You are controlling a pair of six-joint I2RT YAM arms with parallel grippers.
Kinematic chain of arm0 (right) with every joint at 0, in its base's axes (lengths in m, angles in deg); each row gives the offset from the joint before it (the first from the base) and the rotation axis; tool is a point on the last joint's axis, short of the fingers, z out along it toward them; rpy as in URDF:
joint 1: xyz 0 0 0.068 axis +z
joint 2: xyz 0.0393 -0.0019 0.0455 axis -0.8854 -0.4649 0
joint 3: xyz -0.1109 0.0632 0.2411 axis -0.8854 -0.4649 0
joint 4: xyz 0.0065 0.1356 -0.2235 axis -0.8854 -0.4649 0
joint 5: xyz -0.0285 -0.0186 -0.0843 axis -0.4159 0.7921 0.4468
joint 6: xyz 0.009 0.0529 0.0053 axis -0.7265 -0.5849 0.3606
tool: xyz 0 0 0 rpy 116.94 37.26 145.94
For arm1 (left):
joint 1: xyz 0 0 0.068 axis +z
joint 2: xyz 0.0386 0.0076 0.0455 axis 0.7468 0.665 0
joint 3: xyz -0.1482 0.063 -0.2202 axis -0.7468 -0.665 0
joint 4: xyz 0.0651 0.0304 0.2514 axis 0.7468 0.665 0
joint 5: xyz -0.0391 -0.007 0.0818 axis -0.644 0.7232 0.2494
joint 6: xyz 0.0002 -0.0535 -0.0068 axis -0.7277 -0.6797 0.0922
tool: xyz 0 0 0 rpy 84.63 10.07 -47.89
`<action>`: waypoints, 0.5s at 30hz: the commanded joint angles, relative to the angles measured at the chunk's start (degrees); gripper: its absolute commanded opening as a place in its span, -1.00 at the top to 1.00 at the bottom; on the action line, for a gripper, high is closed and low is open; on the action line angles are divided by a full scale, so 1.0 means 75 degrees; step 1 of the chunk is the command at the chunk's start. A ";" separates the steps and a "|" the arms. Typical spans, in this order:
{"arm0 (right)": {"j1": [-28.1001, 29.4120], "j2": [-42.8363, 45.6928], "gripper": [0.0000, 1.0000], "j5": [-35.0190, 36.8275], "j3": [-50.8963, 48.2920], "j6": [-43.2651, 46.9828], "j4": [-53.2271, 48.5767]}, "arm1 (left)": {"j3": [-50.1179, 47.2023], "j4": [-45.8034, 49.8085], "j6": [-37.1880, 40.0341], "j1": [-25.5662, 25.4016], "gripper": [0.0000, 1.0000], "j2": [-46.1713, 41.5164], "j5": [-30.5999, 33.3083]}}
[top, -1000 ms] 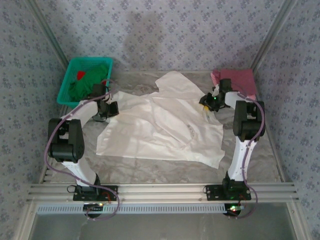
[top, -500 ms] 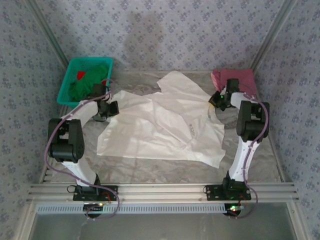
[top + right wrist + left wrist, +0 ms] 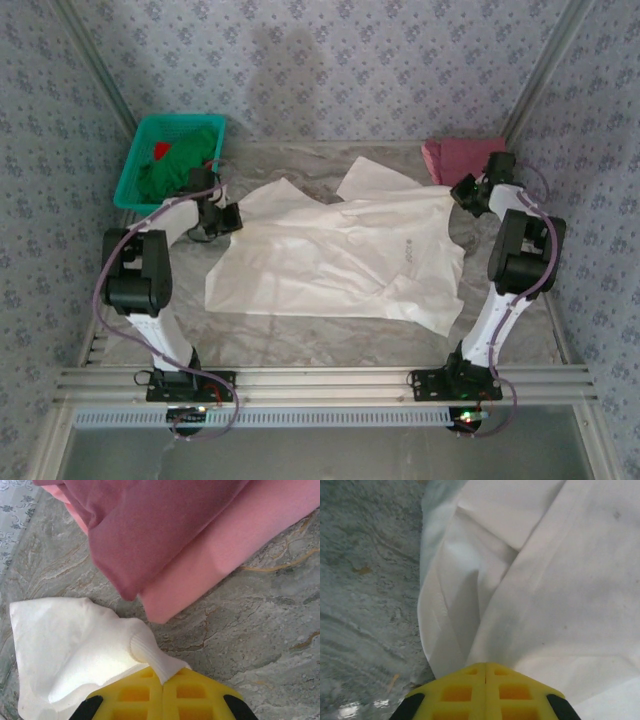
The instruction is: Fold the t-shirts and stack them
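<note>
- Jaws of our left gripper [image 3: 486, 669] were clamped tight on the far left edge of the cream-white t-shirt [image 3: 340, 260], spread mid-table.
- Our right gripper [image 3: 162, 674] pinched its far right corner.
- We saw the pink t-shirt [image 3: 462, 155] folded far right.

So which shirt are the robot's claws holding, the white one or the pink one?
The cream-white t-shirt spread across the middle: the left gripper and right gripper pinch it. The pink t-shirt lies folded far right, ungripped.

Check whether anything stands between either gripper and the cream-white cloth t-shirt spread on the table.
Nothing visible does. The left gripper and the right gripper are each shut directly on an edge of the cream-white cloth t-shirt.
</note>
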 commanded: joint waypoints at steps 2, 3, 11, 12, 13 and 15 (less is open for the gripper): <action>-0.0018 0.0142 1.00 0.0050 -0.0120 -0.0123 0.0044 | 0.0452 0.0068 0.0046 -0.0075 1.00 0.0249 -0.0442; -0.0018 0.0142 1.00 0.0030 -0.0141 -0.0136 0.0069 | 0.0482 0.0086 0.0058 -0.0106 1.00 0.0265 -0.0420; -0.0117 0.0118 1.00 0.0244 0.0005 -0.0122 -0.0156 | 0.0250 0.0463 0.0045 -0.0031 1.00 -0.0446 0.0059; -0.0162 0.0130 1.00 0.0256 0.0008 -0.0156 -0.0174 | 0.0186 0.0544 0.0045 0.0029 1.00 -0.0594 0.0088; -0.0203 0.0130 1.00 0.0262 0.0008 -0.0183 -0.0149 | 0.0112 0.0626 0.0039 0.0119 1.00 -0.0740 0.0163; -0.0273 0.0130 1.00 0.0323 0.0049 -0.0218 -0.0185 | -0.0020 0.0817 0.0042 0.0317 1.00 -0.0939 0.0367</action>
